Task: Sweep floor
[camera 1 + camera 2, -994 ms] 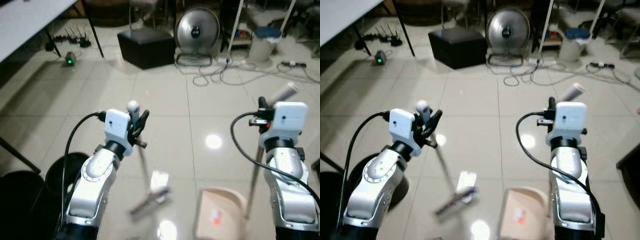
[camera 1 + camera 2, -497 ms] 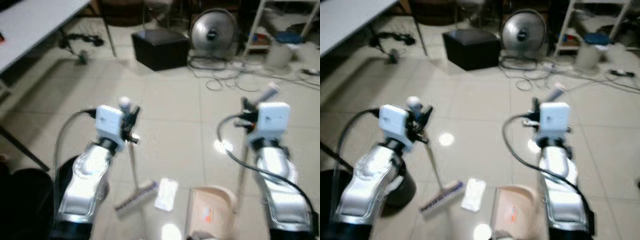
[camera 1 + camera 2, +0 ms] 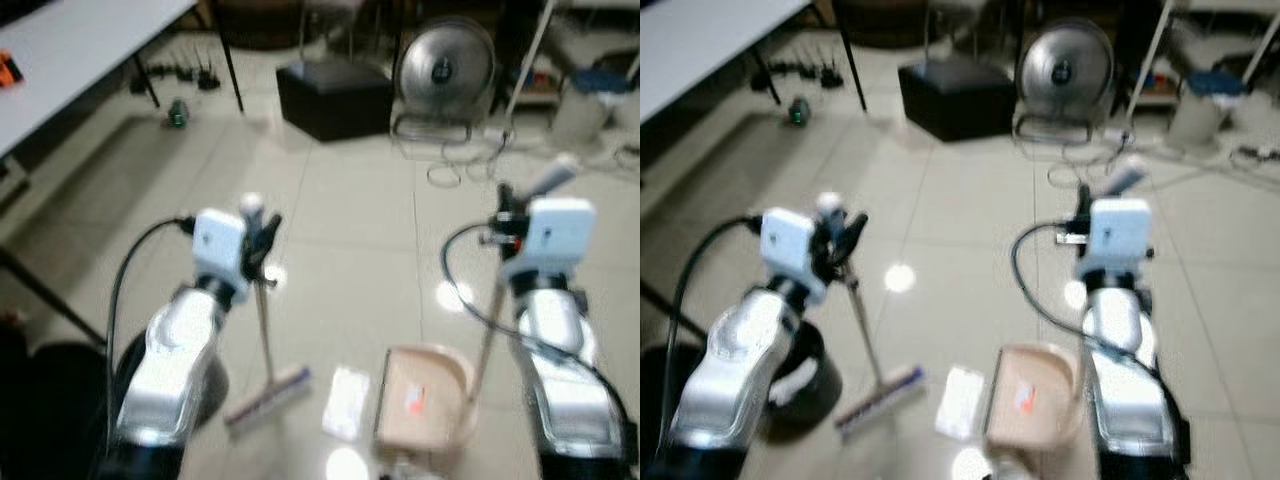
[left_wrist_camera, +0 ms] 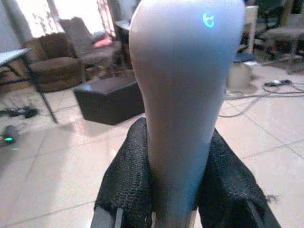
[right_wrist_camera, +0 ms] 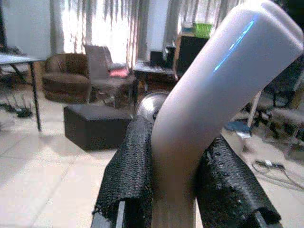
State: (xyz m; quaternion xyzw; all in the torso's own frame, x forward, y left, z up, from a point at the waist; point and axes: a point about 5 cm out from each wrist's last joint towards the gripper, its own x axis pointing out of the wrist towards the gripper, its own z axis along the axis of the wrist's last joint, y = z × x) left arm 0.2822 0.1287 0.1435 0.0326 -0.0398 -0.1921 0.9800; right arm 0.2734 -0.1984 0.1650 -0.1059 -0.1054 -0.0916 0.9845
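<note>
My left gripper is shut on the top of a grey broom handle; the broom's head rests on the tiled floor below. My right gripper is shut on the angled grey handle of a beige dustpan, which stands on the floor to the right of the broom. A white crumpled piece of paper lies on the tiles between the broom head and the dustpan's mouth. A small orange scrap sits inside the dustpan.
A black bin stands by my left arm. Farther off are a black box, a floor fan, loose cables and a pale bucket. A white table with dark legs runs along the left.
The view has shifted a little. The white paper now lies closer to the dustpan's mouth, and the dustpan sits slightly farther off.
</note>
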